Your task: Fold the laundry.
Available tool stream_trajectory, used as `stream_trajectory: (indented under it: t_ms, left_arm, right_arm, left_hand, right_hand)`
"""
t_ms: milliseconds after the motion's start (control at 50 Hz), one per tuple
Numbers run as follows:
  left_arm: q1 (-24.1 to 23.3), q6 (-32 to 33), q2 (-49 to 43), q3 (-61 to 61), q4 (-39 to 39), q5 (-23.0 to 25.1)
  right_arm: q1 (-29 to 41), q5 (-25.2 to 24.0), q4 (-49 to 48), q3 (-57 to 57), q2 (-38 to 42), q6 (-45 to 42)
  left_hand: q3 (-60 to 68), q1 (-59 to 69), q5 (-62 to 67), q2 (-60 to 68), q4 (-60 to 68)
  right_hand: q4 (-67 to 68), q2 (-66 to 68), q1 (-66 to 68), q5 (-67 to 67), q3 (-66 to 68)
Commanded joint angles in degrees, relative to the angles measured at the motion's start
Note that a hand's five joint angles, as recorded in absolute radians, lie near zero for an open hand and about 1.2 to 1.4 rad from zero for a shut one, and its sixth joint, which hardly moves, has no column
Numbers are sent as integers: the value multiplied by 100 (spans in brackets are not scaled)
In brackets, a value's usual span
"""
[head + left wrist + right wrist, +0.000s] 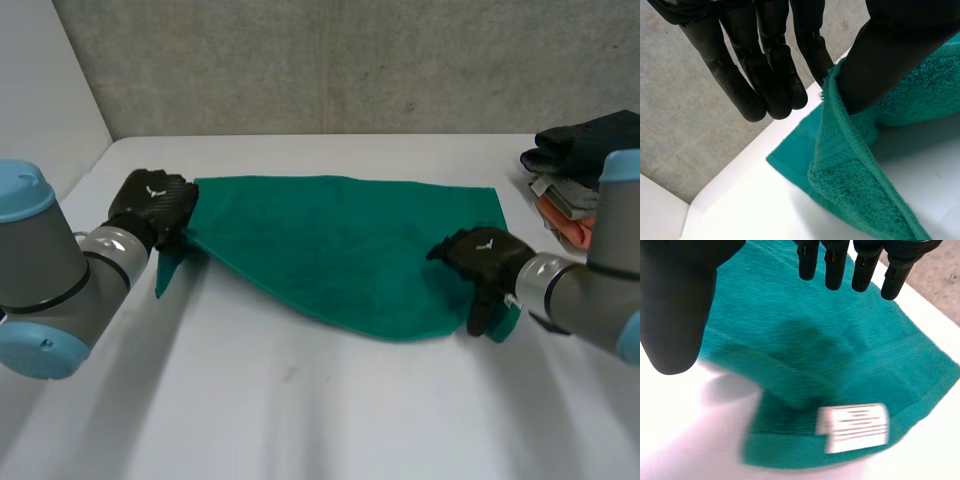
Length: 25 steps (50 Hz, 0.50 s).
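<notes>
A green towel [340,250] lies spread on the white table [300,410], its near edge sagging into a curve. My left hand [150,205] is at the towel's left corner; in the left wrist view the thumb [880,60] pinches the raised towel edge [850,165] against the straight fingers [765,75]. My right hand [480,255] is over the towel's near right corner. In the right wrist view its fingers [835,265] are straight and the thumb [675,305] stands apart. The towel [815,330] lies loose beneath, with a white label [854,427] at its corner.
A pile of folded clothes [575,175], dark on top with orange below, sits at the table's right edge. A grey wall [350,60] runs along the back of the table. Bare tabletop stretches in front of the towel.
</notes>
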Motion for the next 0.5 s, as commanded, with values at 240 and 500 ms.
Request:
stream_trajectory:
  t_ms: [240,500]
  left_arm:
    - [-346,-670,744,742,-662,-40]
    - [-575,-987,1298,1235,-980,-295]
  right_arm:
    - [1507,1467,-1994,640,328,1476]
    - [1562,3129,-2039,-319,980,2269]
  left_hand:
    - [1194,1428,1305,1152,1143]
    - [1194,1428,1305,1152,1143]
  right_hand:
    - [308,281,211,235,298]
    - [3589,3562,3492,3516,3578]
